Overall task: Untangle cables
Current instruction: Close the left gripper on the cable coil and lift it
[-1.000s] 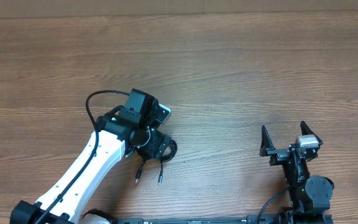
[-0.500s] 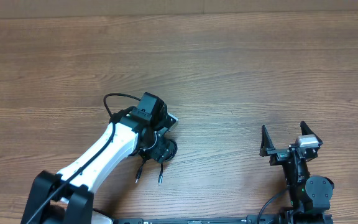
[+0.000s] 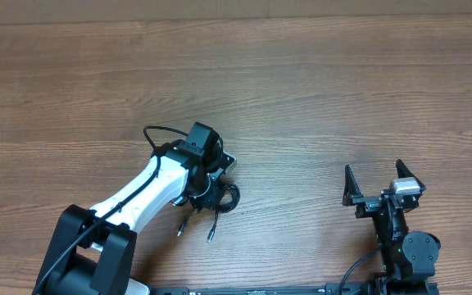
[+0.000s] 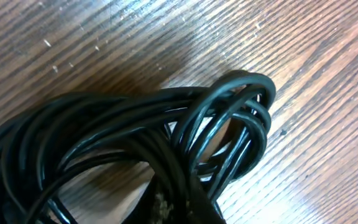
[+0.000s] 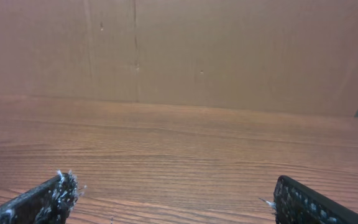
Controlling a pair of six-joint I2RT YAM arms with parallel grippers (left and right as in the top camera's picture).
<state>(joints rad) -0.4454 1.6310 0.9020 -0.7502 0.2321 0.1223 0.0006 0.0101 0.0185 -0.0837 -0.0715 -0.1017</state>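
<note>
On the wooden table [image 3: 318, 82], in the lower left of the overhead view, the white left arm [image 3: 138, 195] is seen reaching up and to the right from the bottom edge. A thick black wire [image 3: 157, 131] is looped at its wrist. Just right of it, below the centre-left of the frame, the left gripper [image 3: 211, 187] is pointed down onto the cables [image 3: 224, 197]. These are gathered into a small black coil lying on the table directly under and beside the gripper. The jaws are closed together on the coil. In the left wrist view the strands [image 4: 135, 124] are seen close up as glossy black loops lying over one another, drawn together toward the bottom centre of the frame, with one tight bend at the upper right. Two loose ends are trailed down from the coil in the overhead view, each finished with a small plug [image 3: 179, 231] [image 3: 210, 238], and both are laid on the wood just below the coil.

Well apart, in the lower right of the overhead view, the right gripper [image 3: 374, 168] is held over bare wood with its jaws spread wide and nothing between them. The same is shown in the right wrist view [image 5: 174, 183], where only table and a brown cardboard wall [image 5: 229, 50] are seen beyond the fingertips [image 5: 59, 190].
</note>
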